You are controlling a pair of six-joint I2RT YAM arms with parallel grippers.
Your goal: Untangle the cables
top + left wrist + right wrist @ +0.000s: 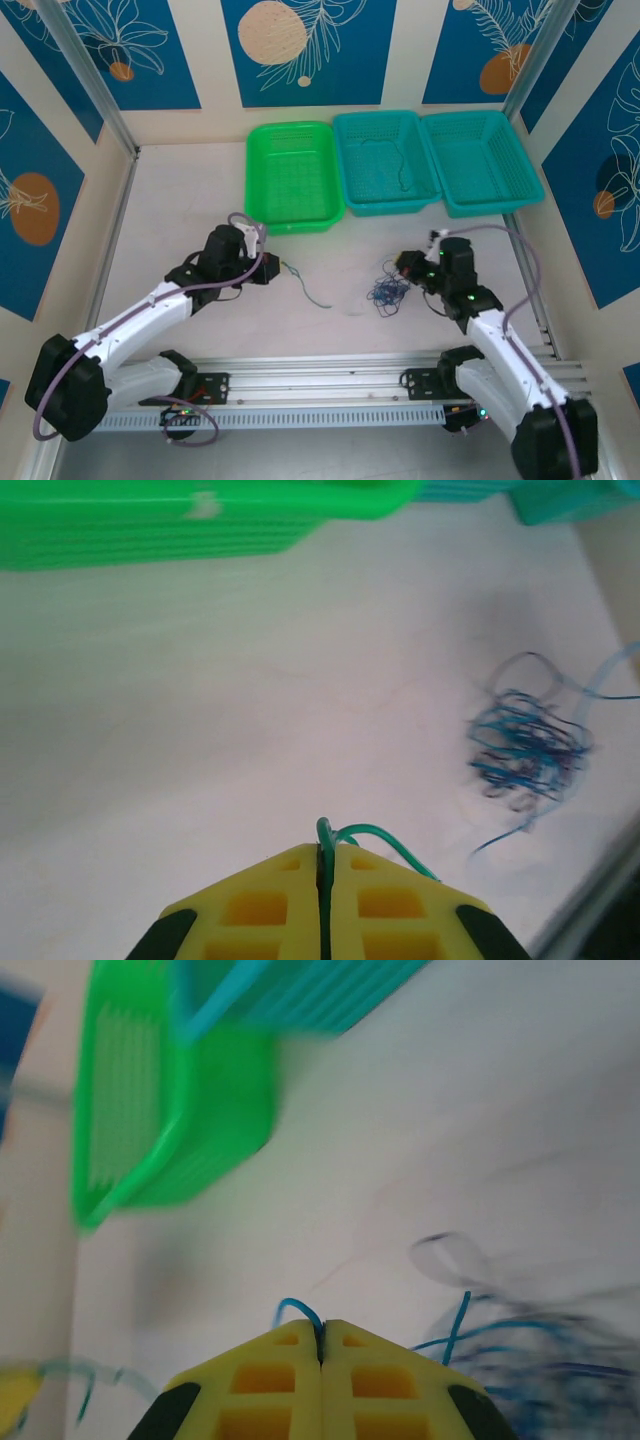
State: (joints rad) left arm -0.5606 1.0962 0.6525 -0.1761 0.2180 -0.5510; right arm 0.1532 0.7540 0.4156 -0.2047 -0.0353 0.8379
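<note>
I count three baskets beyond both sets of fingers: one green basket (296,226), a middle teal basket (395,205) and an outer teal basket (495,207).

There are two arms. The left fingers (272,268) (322,856) are pressed together on a teal strand (308,285) (375,835), which loops out of the tips and trails away across the counter (200,190) toward the other arm. The right fingers (405,265) (322,1328) are also pressed together, with a blue strand (293,1308) arching out at their tips.

As for the cables, one tangle (388,293) (525,748) of dark blue and purplish wire lies on the counter between the two sets of fingers — just beside the right ones and well apart from the left. One more thin strand (390,160) lies inside the middle teal basket, far from either set.
</note>
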